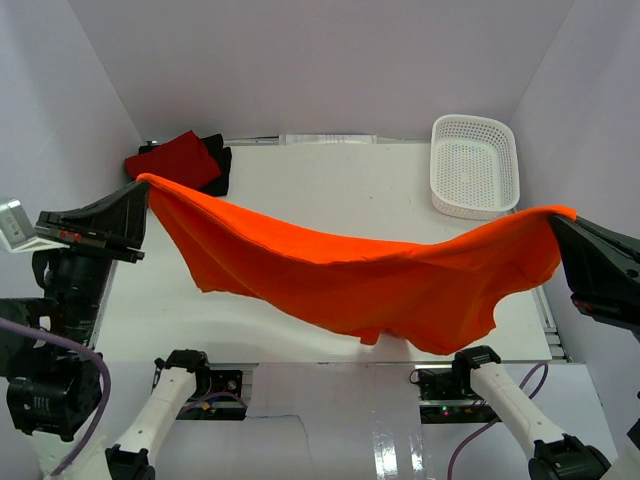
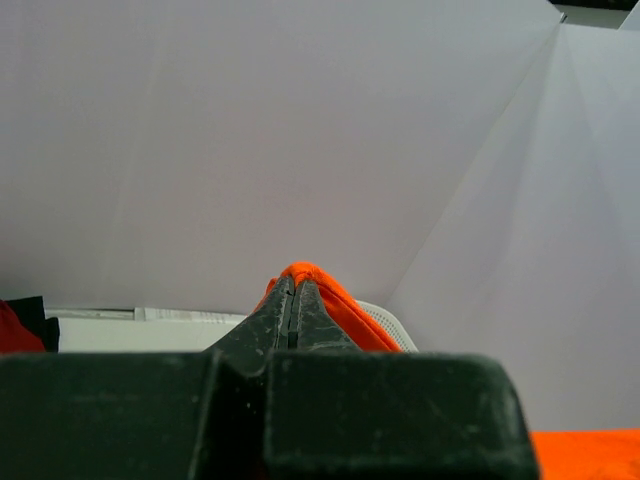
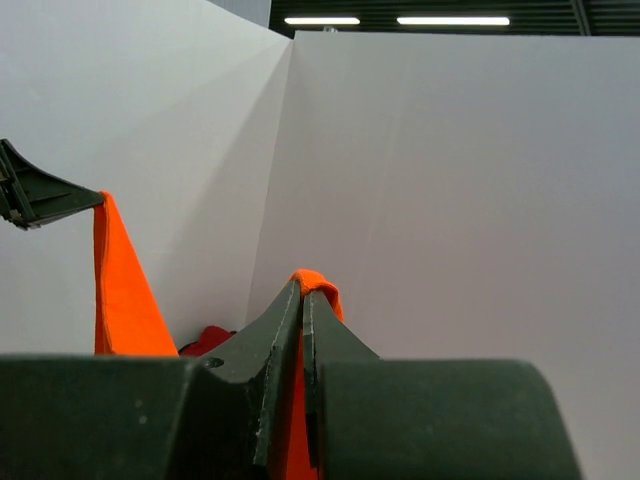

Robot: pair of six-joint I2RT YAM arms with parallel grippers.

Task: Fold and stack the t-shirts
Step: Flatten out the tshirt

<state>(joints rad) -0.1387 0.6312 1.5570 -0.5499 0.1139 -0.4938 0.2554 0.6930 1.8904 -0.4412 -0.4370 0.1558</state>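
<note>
Mid-task, judging by the layout, and probably on the last garment. Spread in the air between both arms: the orange t-shirt (image 1: 340,270), pulled out wide across the counter (image 1: 330,185) and sagging in the middle, with the lower edge hanging toward the near side. Hard to tell whether touching the counter there or hanging just above it. No fold in it yet.

Pinched at the left end by the left gripper (image 1: 146,192), with jaws closed tight on a ridge of orange cloth, as seen close up from the left wrist. Pinched at the right end by the right gripper (image 1: 556,222), with jaws likewise clamped on a bunched bit of the same shirt. Both ends raised well off the counter.

At the far left corner, beyond the shirt's left end: the crimson red t-shirt (image 1: 180,158), lying compact on top of the black t-shirt (image 1: 218,168) — seemingly a small stack of folded pieces, though too small in view to judge the neatness of the folds. Off at the far right, the white perforated basket (image 1: 473,122).

Left to do, as a guess: laying the orange one flat, folding it down to a square, and setting it on the red-and-black pile — plus any tidying of that pile.
</note>
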